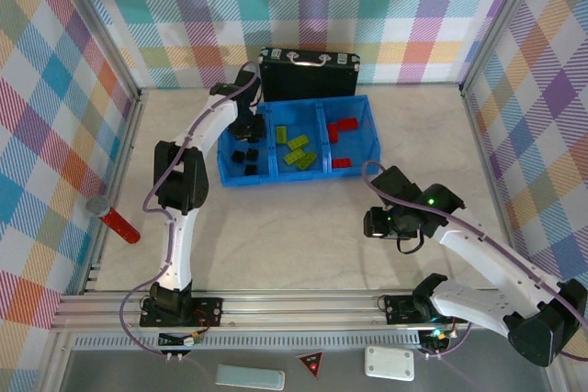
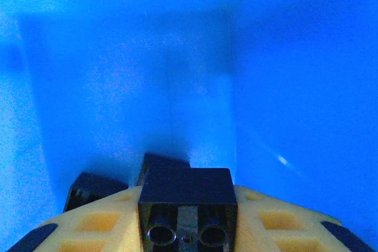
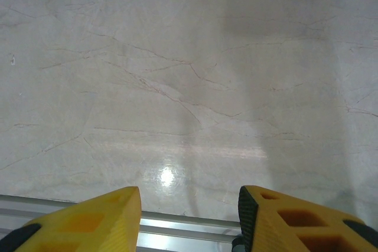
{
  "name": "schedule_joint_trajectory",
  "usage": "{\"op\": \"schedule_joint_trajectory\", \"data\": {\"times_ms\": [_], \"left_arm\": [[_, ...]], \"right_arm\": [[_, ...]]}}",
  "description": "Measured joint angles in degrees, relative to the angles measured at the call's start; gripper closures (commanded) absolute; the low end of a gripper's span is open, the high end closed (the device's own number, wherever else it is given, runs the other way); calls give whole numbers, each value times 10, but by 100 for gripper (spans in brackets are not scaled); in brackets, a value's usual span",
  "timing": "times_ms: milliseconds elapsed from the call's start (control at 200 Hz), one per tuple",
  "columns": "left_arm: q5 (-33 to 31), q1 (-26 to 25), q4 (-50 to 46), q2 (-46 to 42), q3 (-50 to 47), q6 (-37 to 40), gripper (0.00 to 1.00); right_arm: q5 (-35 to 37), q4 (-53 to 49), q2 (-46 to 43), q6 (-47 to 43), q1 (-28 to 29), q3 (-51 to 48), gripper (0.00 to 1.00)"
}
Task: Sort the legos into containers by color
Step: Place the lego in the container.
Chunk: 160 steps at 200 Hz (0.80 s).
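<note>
item 1, left claw (image 1: 246,128): reaches into the far end of the left compartment of the blue tray (image 1: 276,179). in the wrist view we find its yellow fingers (image 2: 100,222) pinching a black brick (image 2: 186,182), two round holes on the face towards the camera and the blue wall close ahead.
item 2, loose black bricks (image 2: 94,188): three lie on the tray floor, two of them seen in the wrist view just beyond the pinched one, to its left. from above we see them grouped in the near half of that compartment.
item 3, green bricks (image 1: 299,150): middle compartment.
item 4, red bricks (image 1: 344,131): right compartment.
item 5, right claw (image 3: 189,219): spread, nothing between its fingers. it hangs over bare table (image 3: 177,87), near and right of the tray and well apart from every brick.
</note>
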Motion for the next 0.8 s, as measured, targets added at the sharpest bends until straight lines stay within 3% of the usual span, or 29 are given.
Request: {"op": "schedule_joint_trajectory", "data": {"times_ms": [505,800], "left_arm": [[-57,17,8,80,62,-4,62],[-61,20,21,85,63,-5,53]], "right_arm": [[4,-13,-18,7,0,0,51],[4,-13,-18,7,0,0,51]]}}
